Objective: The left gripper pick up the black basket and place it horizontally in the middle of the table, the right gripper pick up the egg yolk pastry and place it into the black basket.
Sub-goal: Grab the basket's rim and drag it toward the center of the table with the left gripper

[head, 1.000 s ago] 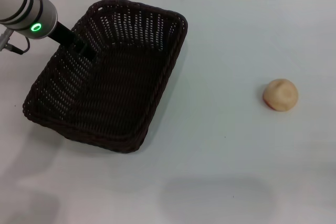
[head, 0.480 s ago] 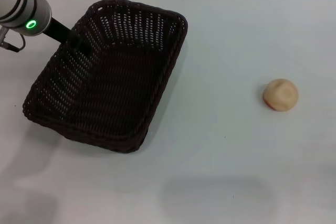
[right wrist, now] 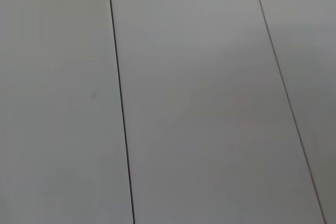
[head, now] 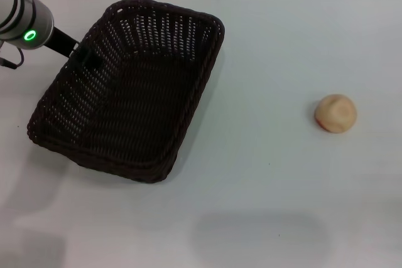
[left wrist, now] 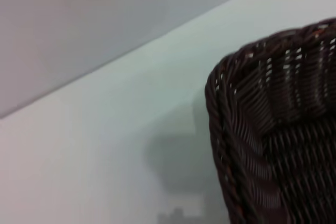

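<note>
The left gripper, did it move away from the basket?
Yes. In the head view the left gripper has slid back toward the table's left edge, now at the black basket's left rim instead of reaching inside it. The basket itself stayed put.

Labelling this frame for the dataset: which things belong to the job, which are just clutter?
Job:
black basket, left of centre on the table
egg yolk pastry, on the right, outside the basket
left end effector, at the basket's far-left rim

Clutter:
nothing visible; right end effector out of view
</note>
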Controlling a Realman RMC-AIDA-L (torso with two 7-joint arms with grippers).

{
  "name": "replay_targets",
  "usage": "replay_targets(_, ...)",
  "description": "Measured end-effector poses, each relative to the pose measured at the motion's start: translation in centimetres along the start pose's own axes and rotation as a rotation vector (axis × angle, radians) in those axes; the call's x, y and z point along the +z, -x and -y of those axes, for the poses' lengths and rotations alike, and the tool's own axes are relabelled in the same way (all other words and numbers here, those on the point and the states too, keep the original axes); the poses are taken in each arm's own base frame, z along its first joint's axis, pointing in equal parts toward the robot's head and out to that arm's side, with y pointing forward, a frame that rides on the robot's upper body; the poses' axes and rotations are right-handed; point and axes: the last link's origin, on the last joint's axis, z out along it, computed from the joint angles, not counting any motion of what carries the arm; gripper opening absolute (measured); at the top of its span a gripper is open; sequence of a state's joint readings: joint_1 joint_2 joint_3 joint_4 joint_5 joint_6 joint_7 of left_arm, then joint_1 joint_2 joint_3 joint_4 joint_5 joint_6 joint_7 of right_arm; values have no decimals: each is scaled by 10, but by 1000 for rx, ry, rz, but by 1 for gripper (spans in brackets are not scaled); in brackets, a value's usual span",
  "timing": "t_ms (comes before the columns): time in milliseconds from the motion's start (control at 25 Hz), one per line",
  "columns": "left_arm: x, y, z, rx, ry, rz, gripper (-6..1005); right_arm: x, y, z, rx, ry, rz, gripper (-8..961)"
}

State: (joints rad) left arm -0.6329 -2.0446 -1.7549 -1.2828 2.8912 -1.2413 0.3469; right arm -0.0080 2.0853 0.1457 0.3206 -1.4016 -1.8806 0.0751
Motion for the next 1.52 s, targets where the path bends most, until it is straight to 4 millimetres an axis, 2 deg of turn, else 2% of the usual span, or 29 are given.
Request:
replay_targets(360, 10, 10, -1, -9, 15, 53, 810, 0, 0, 0, 0, 2, -1, 775)
replay_targets(800, 10, 11, -5, 47, 36, 99, 810, 0, 0, -1, 3, 5, -1, 775)
replay_targets(1120, 8, 8, -8, 80, 36, 93, 449, 1, 0, -1, 5, 6, 0, 775)
replay_targets(1320, 7, 5, -13, 142, 45, 81, 399, 1, 0, -1, 5, 5, 0, 775)
replay_targets(1360, 5, 1, -19, 210, 50, 67, 389, 1, 0, -1, 5, 5, 1, 775)
replay_targets(1520, 1, -5, -26, 283, 49, 45, 374, 1, 0, -2, 5, 6, 2, 774)
